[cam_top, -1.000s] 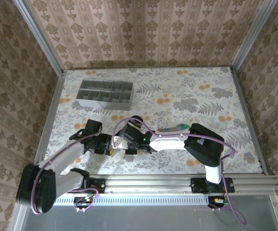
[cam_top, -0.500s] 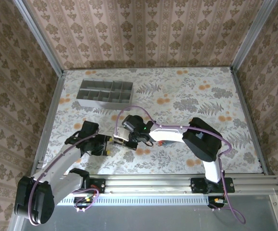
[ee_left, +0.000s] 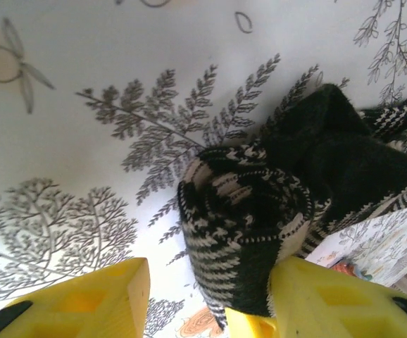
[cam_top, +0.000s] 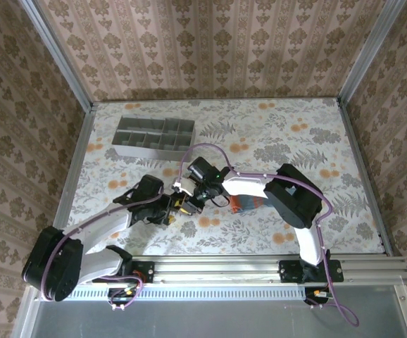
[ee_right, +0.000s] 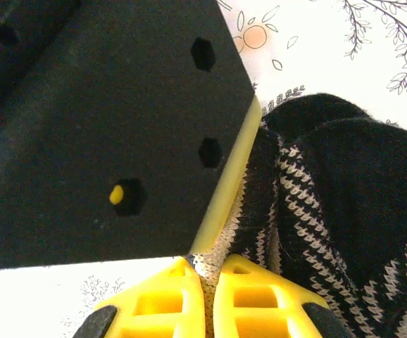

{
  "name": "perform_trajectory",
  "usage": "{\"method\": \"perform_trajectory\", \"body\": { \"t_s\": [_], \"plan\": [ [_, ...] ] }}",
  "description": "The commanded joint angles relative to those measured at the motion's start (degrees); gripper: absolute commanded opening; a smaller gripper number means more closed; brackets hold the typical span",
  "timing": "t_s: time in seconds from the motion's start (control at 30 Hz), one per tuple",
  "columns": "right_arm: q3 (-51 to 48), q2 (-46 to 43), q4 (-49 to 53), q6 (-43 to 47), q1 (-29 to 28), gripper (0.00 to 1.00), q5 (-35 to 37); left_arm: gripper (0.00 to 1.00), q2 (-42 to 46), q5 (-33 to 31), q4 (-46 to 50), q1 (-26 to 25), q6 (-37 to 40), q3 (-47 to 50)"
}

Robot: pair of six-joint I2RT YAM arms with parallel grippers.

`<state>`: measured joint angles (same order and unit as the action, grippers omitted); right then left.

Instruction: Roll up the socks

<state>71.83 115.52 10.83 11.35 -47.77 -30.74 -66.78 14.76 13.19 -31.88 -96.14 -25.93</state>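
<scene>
From above, the left gripper and the right gripper meet left of the middle of the flowered worktop, near its front edge. What lies between them is too small to make out here. The right arm stretches across from the right, and the teal-grey sock with its orange cuff lies flat on the worktop, partly under that arm. A grey tray with compartments stands well apart, toward the far left corner.

At the left wrist, the black-and-cream sock sits on the worktop as a rolled bundle, its spiral end facing the camera and a loose dark part trailing off to the upper right. The roll is between the yellow fingers. It touches the finger on the right of the picture, while a gap of bare worktop separates it from the other one, so the fingers are released.

At the right wrist, the two yellow fingers are clenched together, with a thin edge of the black-and-cream sock pinched between their tips. The rest of the sock spreads to the right. A black plate with a yellow edge covers the upper left and lies against the sock.
</scene>
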Motion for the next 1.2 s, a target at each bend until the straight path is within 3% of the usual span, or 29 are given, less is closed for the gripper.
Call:
{"method": "perform_trajectory", "body": {
  "t_s": [0.0,0.27,0.33,0.37,0.4,0.5,0.67,0.87,1.17],
  "plan": [
    [-4.0,5.6,10.2,-3.8,0.7,0.0,-0.9,0.47,-2.3,-2.6,-3.4,-0.4,1.6,0.9],
    [-4.0,6.5,9.4,-4.0,1.6,0.0,-0.3,0.33,-10.9,-1.3,0.1,-2.8,0.9,3.2],
    [-4.1,5.7,8.6,-3.5,1.6,0.0,0.6,0.21,-11.5,-0.6,1.3,-3.8,-1.4,4.7],
    [-4.5,4.7,7.5,-3.1,1.5,0.03,1.2,0.06,-11.4,-0.4,2.6,-4.3,-2.8,5.4],
    [-5.1,3.3,6.2,-3.0,1.4,0.09,2.1,0.0,-11.0,-0.6,5.1,-4.8,-4.2,5.6],
    [-9.1,-4.6,-0.3,0.9,-1.0,0.32,10.2,0.0,-7.9,-2.3,13.4,-6.9,-8.0,5.3],
    [-20.6,-19.7,-15.4,11.4,-9.4,0.49,32.1,0.0,-5.7,-4.0,19.9,-8.2,-12.1,2.5],
    [-22.4,-20.4,-16.4,16.1,-19.0,0.5,46.7,0.0,-12.8,-2.3,21.5,-8.2,-10.4,-2.8],
    [-18.2,-12.4,-18.4,19.5,-21.2,0.49,54.3,0.0,-17.1,-0.7,20.3,-8.2,-8.9,-5.3]
  ]
}}
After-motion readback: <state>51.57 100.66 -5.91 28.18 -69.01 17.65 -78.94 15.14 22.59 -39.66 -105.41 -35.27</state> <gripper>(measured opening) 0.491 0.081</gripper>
